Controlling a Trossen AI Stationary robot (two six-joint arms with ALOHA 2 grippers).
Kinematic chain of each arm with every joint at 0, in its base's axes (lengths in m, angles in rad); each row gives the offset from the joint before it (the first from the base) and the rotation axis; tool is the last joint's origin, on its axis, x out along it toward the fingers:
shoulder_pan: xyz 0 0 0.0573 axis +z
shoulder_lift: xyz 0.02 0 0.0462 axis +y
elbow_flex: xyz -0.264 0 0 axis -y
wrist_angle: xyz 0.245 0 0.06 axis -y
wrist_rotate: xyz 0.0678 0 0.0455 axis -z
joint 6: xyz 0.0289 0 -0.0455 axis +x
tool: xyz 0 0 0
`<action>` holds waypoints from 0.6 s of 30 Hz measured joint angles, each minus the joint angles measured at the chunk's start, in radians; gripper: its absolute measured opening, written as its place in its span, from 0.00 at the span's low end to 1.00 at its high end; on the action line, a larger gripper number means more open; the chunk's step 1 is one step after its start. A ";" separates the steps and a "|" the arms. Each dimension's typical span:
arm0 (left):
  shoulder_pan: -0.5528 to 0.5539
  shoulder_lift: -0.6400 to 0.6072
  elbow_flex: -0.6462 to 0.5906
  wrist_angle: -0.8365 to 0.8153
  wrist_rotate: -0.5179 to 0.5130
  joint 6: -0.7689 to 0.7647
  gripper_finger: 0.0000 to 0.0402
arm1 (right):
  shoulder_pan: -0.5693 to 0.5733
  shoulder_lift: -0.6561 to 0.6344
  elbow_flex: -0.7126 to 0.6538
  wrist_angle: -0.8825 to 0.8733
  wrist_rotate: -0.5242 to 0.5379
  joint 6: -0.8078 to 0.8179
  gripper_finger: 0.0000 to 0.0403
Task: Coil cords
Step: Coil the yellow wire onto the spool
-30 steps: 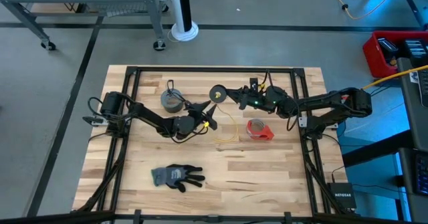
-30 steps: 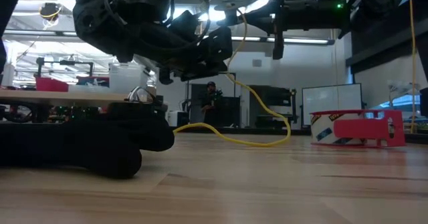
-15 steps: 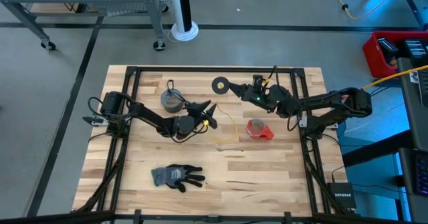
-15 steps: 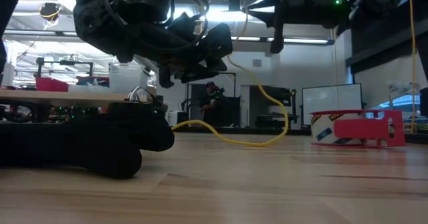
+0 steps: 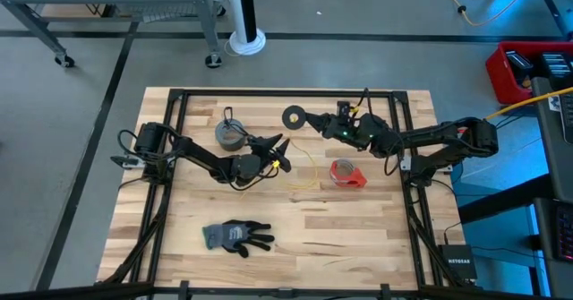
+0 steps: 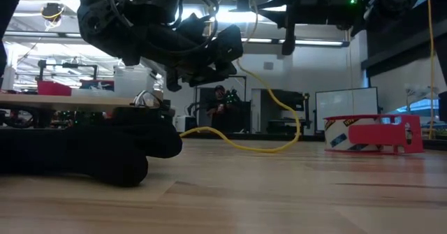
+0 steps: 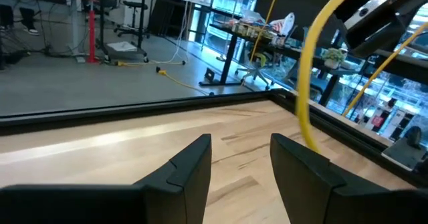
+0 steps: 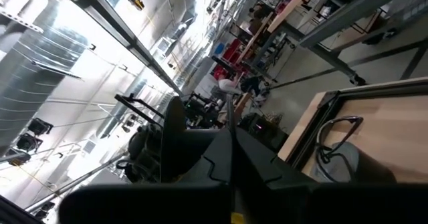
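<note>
Yellow cord (image 5: 305, 169) draped mid-tabletop, rising to right claw (image 5: 315, 121), pinched shut on it at upper centre. Left claw (image 5: 281, 144) spread open just left of cord. Red tape roll (image 5: 346, 173) right of cord.

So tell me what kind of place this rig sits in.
Probably a robotics lab or workshop. The wooden table stands on a bare concrete floor, a wheeled metal rack is parked behind it, and the low view looks into a room with a whiteboard and a cluttered bench.
</note>
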 joint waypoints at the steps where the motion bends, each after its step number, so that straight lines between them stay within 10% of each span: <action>1: -0.002 0.000 0.000 0.000 0.021 -0.001 0.36 | 0.000 0.000 0.000 0.000 0.000 0.000 0.02; 18: -0.026 0.000 0.000 -0.099 0.112 -0.086 0.36 | 0.000 0.000 -0.001 -0.043 -0.001 -0.001 0.02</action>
